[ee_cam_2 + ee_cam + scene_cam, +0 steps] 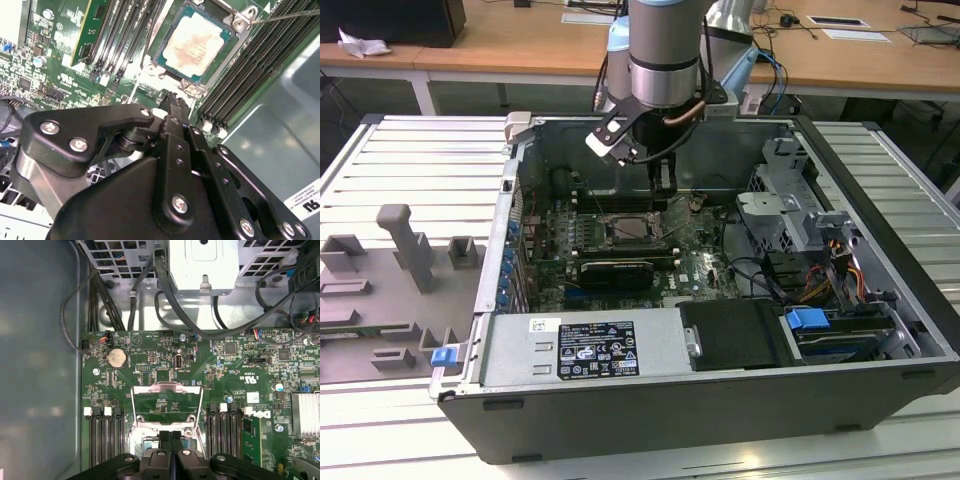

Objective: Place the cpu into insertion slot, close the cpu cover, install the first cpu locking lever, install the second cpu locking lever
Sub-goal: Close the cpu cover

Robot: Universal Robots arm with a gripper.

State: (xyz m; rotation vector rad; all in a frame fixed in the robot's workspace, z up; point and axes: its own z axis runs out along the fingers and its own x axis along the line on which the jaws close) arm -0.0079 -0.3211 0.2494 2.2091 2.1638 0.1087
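Observation:
The pale cpu (pixel 194 44) lies flat in the insertion slot (pixel 192 89), whose silvery rim shows around it on the green board. The cpu cover (pixel 167 387), a thin metal frame with a cut-out centre, stands swung up off the socket, with the board visible through it. My gripper (pixel 170 436) is shut with nothing between its fingers. It hovers just above the socket's edge, close in front of the raised cover. In the second wrist view the gripper (pixel 172 100) sits beside the socket's corner. A thin metal lever rod (pixel 285 16) runs past the socket. In the exterior view the gripper (pixel 658 185) hangs inside the open computer case over the socket (pixel 630 230).
Black memory slots (pixel 105 435) flank the socket on both sides. Thick black cables (pixel 165 295) and a metal drive cage (pixel 790 200) crowd the case's right side. A heatsink (pixel 305 415) sits on the board. Case walls (pixel 510 230) enclose the arm. Grey fixtures (pixel 410 250) stand outside.

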